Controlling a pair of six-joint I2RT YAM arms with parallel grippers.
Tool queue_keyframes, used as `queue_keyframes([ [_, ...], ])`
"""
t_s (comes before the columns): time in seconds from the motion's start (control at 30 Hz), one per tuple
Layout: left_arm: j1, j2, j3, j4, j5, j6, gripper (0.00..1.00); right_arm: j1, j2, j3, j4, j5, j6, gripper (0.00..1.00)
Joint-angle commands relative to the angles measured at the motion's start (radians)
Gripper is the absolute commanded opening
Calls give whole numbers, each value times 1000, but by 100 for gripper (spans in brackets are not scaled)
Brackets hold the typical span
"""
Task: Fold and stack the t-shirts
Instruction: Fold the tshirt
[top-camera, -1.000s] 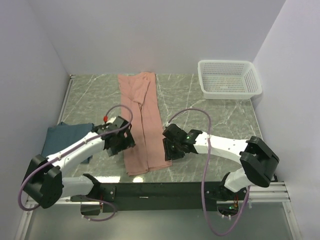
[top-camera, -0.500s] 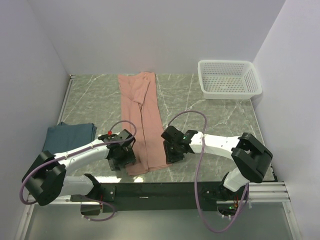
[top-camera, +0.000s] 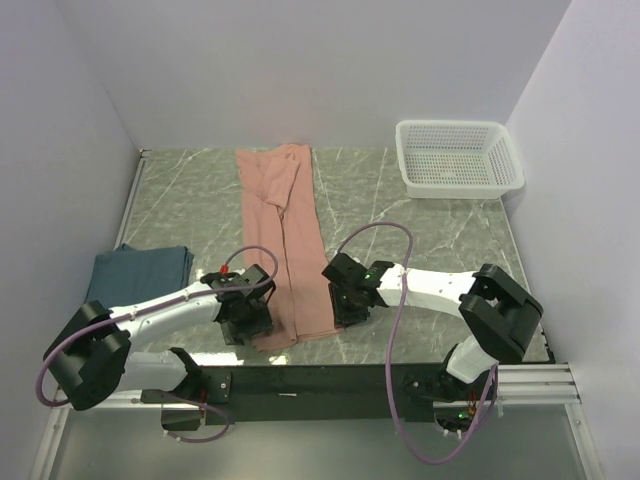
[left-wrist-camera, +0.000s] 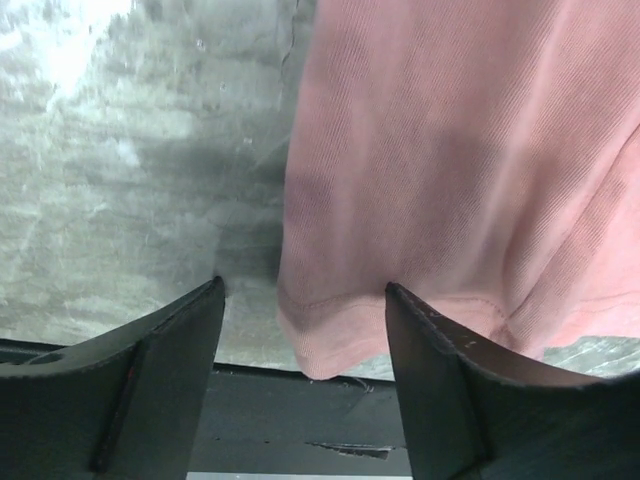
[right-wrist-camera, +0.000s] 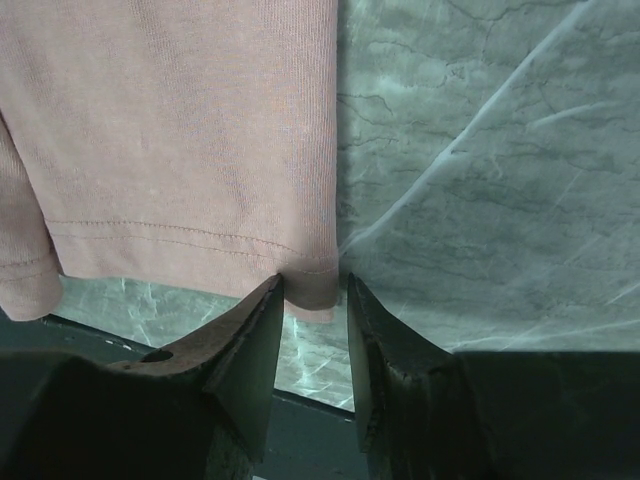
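Shirt (top-camera: 285, 235) on table (top-camera: 425, 235), stretching ahead between claws. Its near-left hem corner inside left claw (left-wrist-camera: 302, 290), near-right corner inside right claw (right-wrist-camera: 315, 287). Other shirt (top-camera: 135, 272) left of left claw. Basket (top-camera: 455, 188) far ahead-right of right claw.

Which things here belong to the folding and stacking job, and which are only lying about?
For the job:
- pink t-shirt, lying as a long strip
- teal t-shirt, folded at the left
- left pincer and right pincer, each straddling a near corner of the pink one

Lying about:
- white mesh basket, far right corner
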Motion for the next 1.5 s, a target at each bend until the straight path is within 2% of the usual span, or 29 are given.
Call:
queue_keyframes([
  [0.0, -17, -18, -46, -26, 50, -50, 69, -2, 16, 3, -1, 17, 8, 39],
  [0.1, -17, -29, -58, -17, 57, -53, 59, -2, 34, 6, 1, -1, 6, 38],
  [0.13, -19, -21, -60, -16, 60, -52, 55, -2, 39, 6, -1, -14, 3, 35],
  [0.3, -36, 16, -57, -5, 83, -37, 48, 4, 44, 6, -12, -75, -27, 23],
  [0.4, -71, 23, -43, -28, 97, -44, 31, 3, 30, 3, -38, -113, -55, 0],
  [0.43, -83, 23, -40, -36, 99, -50, 18, 3, 24, 2, -44, -121, -60, 0],
  [0.53, -140, 14, -34, -77, 122, -76, 1, 7, -25, -27, -64, -152, -60, 0],
  [0.67, -279, -32, -14, -152, 186, -147, 1, 12, -129, -106, -116, -201, -44, 0],
  [0.77, -341, -82, 0, -161, 262, -173, 1, 14, -212, -115, -182, -241, -59, 0],
  [0.83, -333, -112, 21, -175, 271, -158, 1, -2, -235, -80, -251, -162, -90, 0],
  [0.93, -185, -116, 86, -212, 205, -28, 1, -61, -199, 41, -297, -94, -154, 0],
  [0.97, -86, -118, 103, -215, 177, 6, 1, -104, -187, 105, -297, -89, -168, 0],
  [1.03, 14, -112, 152, -211, 134, 104, 2, -144, -141, 175, -288, -74, -200, 0],
  [1.07, 109, -103, 167, -197, 113, 141, 2, -175, -122, 243, -283, -43, -210, 0],
  [1.17, 226, -34, 247, -174, 31, 251, 1, -206, -32, 377, -237, -23, -245, 0],
  [1.33, 299, 98, 365, -80, -123, 324, 1, -224, 152, 572, -184, 3, -320, 0],
  [1.47, 341, 160, 409, -39, -222, 356, 1, -238, 238, 655, -150, 11, -369, 0],
])
